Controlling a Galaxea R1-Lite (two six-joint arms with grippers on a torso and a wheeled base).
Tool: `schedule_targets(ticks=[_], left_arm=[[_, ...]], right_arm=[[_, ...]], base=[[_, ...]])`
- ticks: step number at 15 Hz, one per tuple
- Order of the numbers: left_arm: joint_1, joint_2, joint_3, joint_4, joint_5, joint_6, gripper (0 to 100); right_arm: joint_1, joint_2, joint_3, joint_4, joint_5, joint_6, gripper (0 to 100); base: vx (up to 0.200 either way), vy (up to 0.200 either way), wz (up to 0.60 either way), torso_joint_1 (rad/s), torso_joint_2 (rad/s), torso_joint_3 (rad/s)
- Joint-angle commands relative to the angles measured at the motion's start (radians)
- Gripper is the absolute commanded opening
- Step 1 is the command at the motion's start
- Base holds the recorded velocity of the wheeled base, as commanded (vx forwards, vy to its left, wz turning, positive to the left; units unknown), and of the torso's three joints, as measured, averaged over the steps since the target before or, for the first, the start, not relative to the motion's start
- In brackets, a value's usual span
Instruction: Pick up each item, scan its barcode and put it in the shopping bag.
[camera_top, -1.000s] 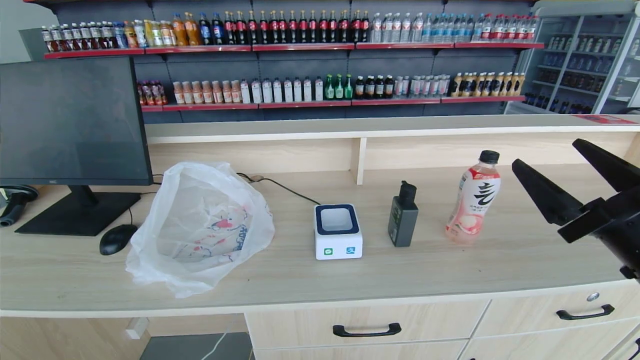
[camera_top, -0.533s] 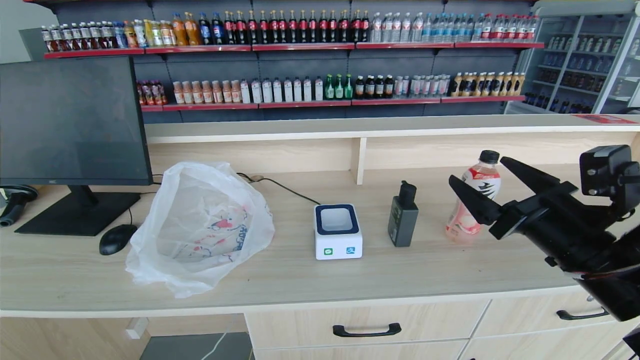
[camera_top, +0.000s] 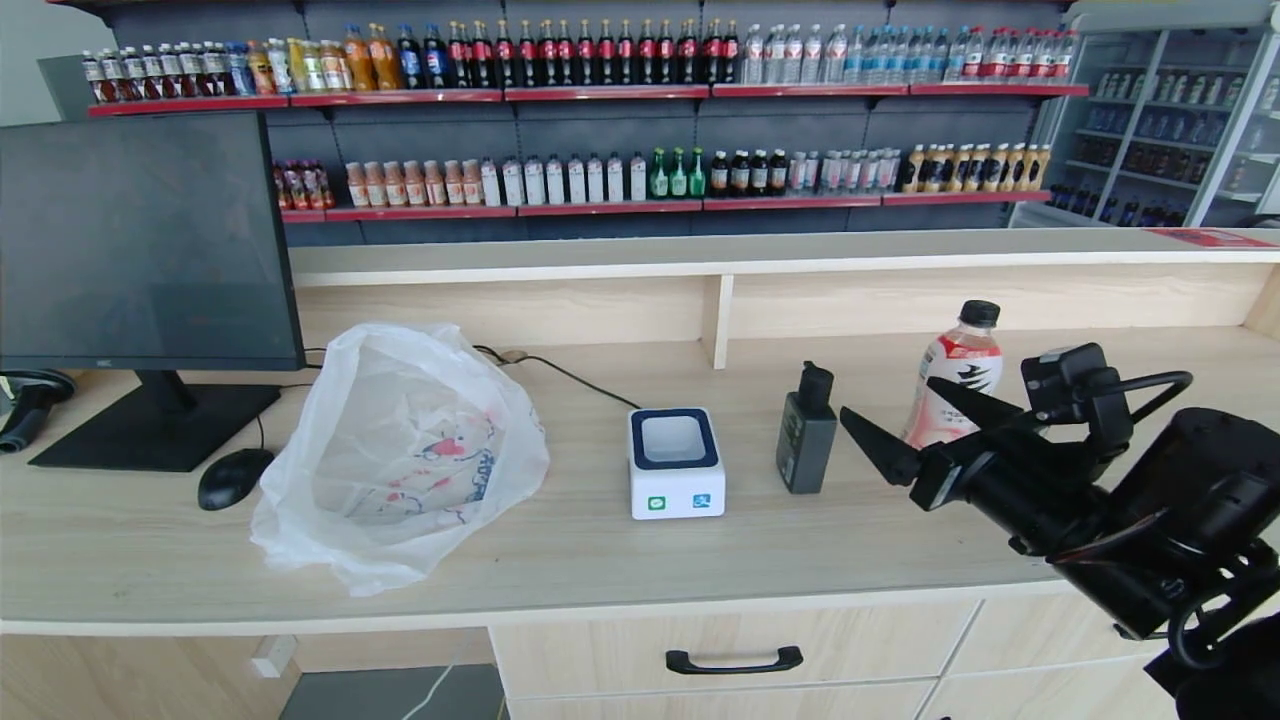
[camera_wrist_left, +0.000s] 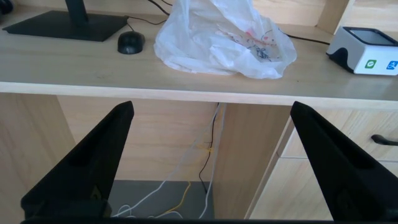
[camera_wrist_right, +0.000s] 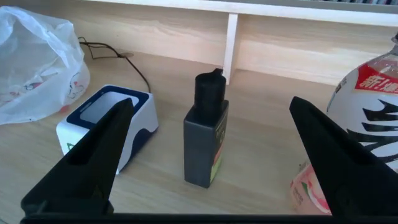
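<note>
A dark pump bottle (camera_top: 806, 435) (camera_wrist_right: 206, 146) stands upright on the wooden counter (camera_top: 600, 540), right of the white and blue barcode scanner (camera_top: 675, 460) (camera_wrist_right: 109, 121). A pink drink bottle (camera_top: 960, 365) (camera_wrist_right: 367, 124) stands upright further right. My right gripper (camera_top: 900, 408) (camera_wrist_right: 210, 102) is open, just right of the pump bottle and in front of the pink bottle, touching neither. The white plastic shopping bag (camera_top: 400, 450) (camera_wrist_left: 217, 37) lies slumped at the left. My left gripper (camera_wrist_left: 211, 107) is open and empty, below the counter's front edge.
A monitor (camera_top: 150, 240), a black mouse (camera_top: 235, 478) (camera_wrist_left: 130, 42) and a handheld scanner (camera_top: 30, 400) sit at the far left. A cable (camera_top: 560, 370) runs behind the scanner. A raised shelf with a divider (camera_top: 718, 320) backs the counter. Drawers (camera_top: 735, 655) are below.
My right gripper has swung left and down from beside the pink bottle, now in front of it and close to the pump bottle. The objects have not moved.
</note>
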Motion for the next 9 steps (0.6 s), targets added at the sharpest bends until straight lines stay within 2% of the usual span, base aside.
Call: schedule_targets(ticks=[1, 4, 7, 8, 9], left_arm=[[0.001, 0.0, 0.0, 0.0, 0.0, 0.0, 100], [0.001, 0.0, 0.0, 0.0, 0.0, 0.0, 100], [0.001, 0.001, 0.0, 0.0, 0.0, 0.0, 100], [0.001, 0.0, 0.0, 0.0, 0.0, 0.0, 100], [0.001, 0.0, 0.0, 0.0, 0.0, 0.0, 100]], right_arm=[[0.002, 0.058, -0.014, -0.001, 0.001, 0.002, 100], [0.048, 0.113, -0.037, -0.001, -0.022, 0.058, 100], [0.057, 0.161, -0.101, -0.001, -0.125, 0.094, 100], [0.059, 0.173, -0.116, -0.001, -0.214, 0.107, 100], [0.06, 0.176, -0.116, -0.001, -0.252, 0.108, 100]], base=[[0.0, 0.0, 0.0, 0.0, 0.0, 0.0], [0.0, 0.0, 0.0, 0.0, 0.0, 0.0], [0.0, 0.0, 0.0, 0.0, 0.0, 0.0], [0.0, 0.0, 0.0, 0.0, 0.0, 0.0], [0.0, 0.0, 0.0, 0.0, 0.0, 0.0]])
